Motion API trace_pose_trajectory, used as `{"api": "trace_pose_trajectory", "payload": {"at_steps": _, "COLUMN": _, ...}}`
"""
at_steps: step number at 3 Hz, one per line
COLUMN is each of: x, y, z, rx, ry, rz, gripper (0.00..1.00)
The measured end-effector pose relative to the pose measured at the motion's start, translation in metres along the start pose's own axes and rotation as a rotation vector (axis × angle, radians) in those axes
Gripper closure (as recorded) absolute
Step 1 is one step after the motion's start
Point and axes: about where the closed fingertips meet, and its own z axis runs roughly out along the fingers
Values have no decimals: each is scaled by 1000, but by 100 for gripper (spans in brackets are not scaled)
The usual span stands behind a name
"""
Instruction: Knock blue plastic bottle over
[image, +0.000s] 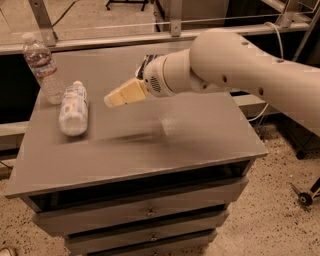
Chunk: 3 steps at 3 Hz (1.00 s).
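Observation:
The blue plastic bottle (74, 108) lies on its side on the left part of the grey table top (165, 140), cap pointing to the back, label facing up. My gripper (111, 100) with its tan fingers hangs above the table to the right of the bottle, apart from it and holding nothing. My white arm reaches in from the right.
A slimmer clear bottle with a red-marked label (42, 68) stands upright at the back left corner, just behind the fallen bottle. A dark packet (145, 63) peeks out behind my arm at the back. Drawers sit under the table top. Metal rails run behind the table.

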Motion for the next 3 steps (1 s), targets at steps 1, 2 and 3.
{"api": "trace_pose_trajectory", "payload": {"at_steps": 1, "x": 7, "y": -9, "z": -9, "rx": -10, "ry": 8, "rz": -7, "gripper": 0}}
{"api": "trace_pose_trajectory", "payload": {"at_steps": 2, "x": 27, "y": -32, "z": -41, "rx": -83, "ry": -10, "rz": -74, "gripper": 0}}
{"api": "trace_pose_trajectory", "payload": {"at_steps": 3, "x": 30, "y": -47, "z": -67, "rx": -153, "ry": -31, "rz": -170, "gripper": 0}}
